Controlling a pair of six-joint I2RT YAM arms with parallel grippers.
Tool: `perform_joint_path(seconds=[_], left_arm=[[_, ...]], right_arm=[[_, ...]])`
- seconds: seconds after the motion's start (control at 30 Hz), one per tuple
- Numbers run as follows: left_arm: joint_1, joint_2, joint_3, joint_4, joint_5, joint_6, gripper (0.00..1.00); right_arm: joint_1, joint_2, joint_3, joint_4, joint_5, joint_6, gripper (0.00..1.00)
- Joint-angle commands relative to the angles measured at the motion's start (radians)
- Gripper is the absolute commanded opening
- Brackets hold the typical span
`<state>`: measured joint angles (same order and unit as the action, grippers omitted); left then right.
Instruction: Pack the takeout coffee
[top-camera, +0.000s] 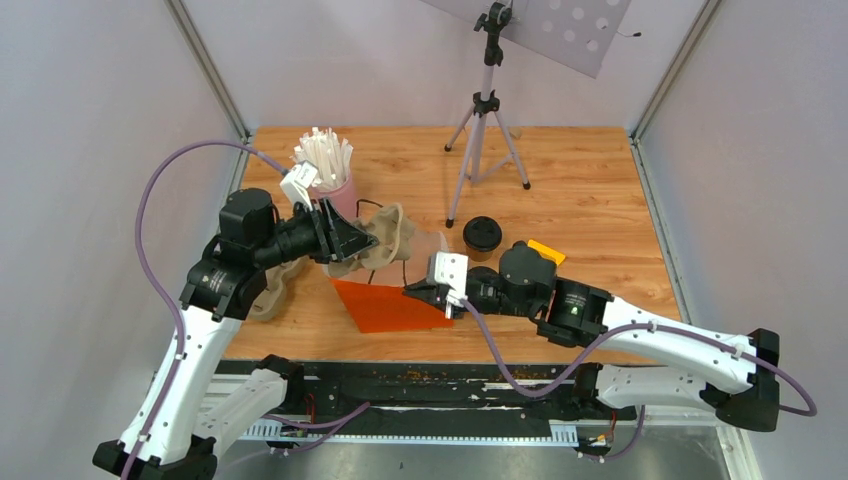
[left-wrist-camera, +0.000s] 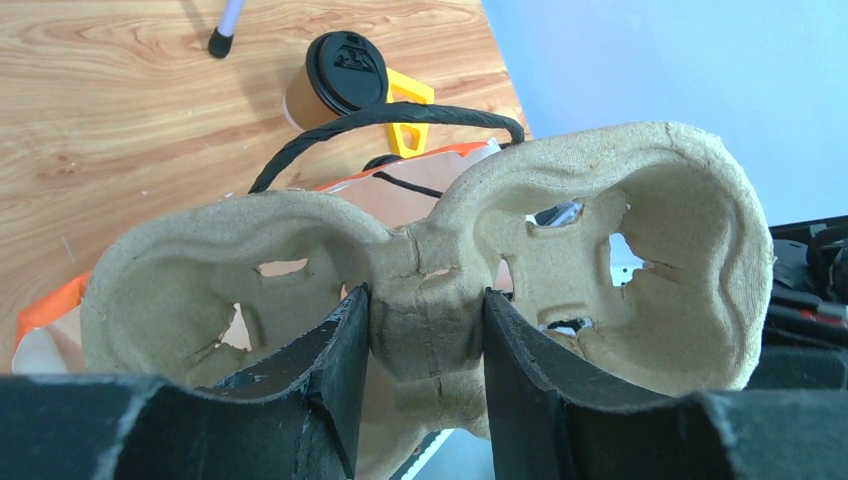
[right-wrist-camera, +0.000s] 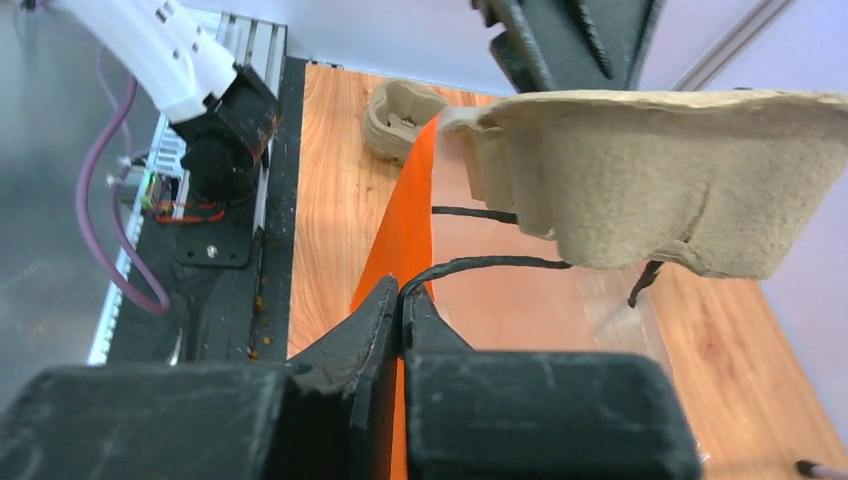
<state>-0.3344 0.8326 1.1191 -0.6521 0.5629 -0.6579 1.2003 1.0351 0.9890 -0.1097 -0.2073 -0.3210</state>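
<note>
A pulp tray (left-wrist-camera: 420, 250) pinched at its waist by the left gripper (left-wrist-camera: 425, 320).
Beyond the tray stands a black-lidded coffee cup (left-wrist-camera: 335, 85); a black cord handle (left-wrist-camera: 400, 118) arches between them.

coffee cup (left-wrist-camera: 322, 92): base is hidden behind the bag handle (left-wrist-camera: 440, 110), contents under its lid (left-wrist-camera: 347, 68) | pulp tray (right-wrist-camera: 650, 180): is cut off by the bottom picture edge

Even, diffuse white light is falling from above, keeping all three views bright. In the top view, soft shadows are lying under the arms on the wooden table (top-camera: 590, 210). In the left wrist view, the left gripper's fingers (left-wrist-camera: 340, 370) are blurring along the bottom, the pulp tray (left-wrist-camera: 660, 200) is showing crisp fibre, and the takeout coffee (left-wrist-camera: 340, 75) lid is catching a faint sheen. In the right wrist view, the right gripper's fingers (right-wrist-camera: 360, 335) are sitting dark and soft, and the metal surface (right-wrist-camera: 40, 250) at left is showing a dull sheen.
</note>
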Motion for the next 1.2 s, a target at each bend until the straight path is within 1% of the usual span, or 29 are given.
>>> perform_joint_path(seconds=[0.0, 0.17, 0.3, 0.5, 0.57, 0.7, 0.8, 0.9, 1.0, 1.17], left_arm=[[-0.002, 0.01, 0.021, -0.034, -0.026, 0.013, 0.41], [-0.002, 0.007, 0.018, -0.004, -0.017, -0.007, 0.41], [-0.002, 0.016, 0.018, -0.035, -0.032, 0.015, 0.41], [-0.002, 0.015, 0.008, -0.036, -0.04, 0.02, 0.41], [-0.001, 0.019, 0.011, -0.045, -0.044, 0.028, 0.41], [-0.002, 0.036, 0.028, -0.095, -0.054, 0.073, 0.4], [-0.003, 0.05, 0.052, -0.176, -0.1, 0.133, 0.4], [-0.008, 0.058, 0.059, -0.213, -0.133, 0.152, 0.39], [-0.031, 0.063, 0.061, -0.223, -0.17, 0.157, 0.37], [-0.1, 0.107, 0.088, -0.269, -0.256, 0.175, 0.37]], right_arm=[[0.028, -0.049, -0.017, -0.014, -0.068, -0.195, 0.0], [0.041, -0.054, -0.009, -0.071, -0.092, -0.305, 0.0], [0.055, -0.056, -0.015, -0.083, -0.112, -0.375, 0.0], [0.074, -0.046, -0.014, -0.114, -0.122, -0.45, 0.0], [0.078, -0.049, -0.02, -0.085, -0.098, -0.455, 0.0], [0.081, -0.05, -0.024, 0.0, 0.001, -0.423, 0.0], [0.081, -0.036, -0.016, 0.007, 0.022, -0.417, 0.0], [0.081, -0.022, -0.016, 0.009, 0.049, -0.406, 0.0], [0.081, -0.018, -0.02, 0.016, 0.06, -0.397, 0.0], [0.082, -0.001, -0.016, 0.027, 0.092, -0.384, 0.0]])
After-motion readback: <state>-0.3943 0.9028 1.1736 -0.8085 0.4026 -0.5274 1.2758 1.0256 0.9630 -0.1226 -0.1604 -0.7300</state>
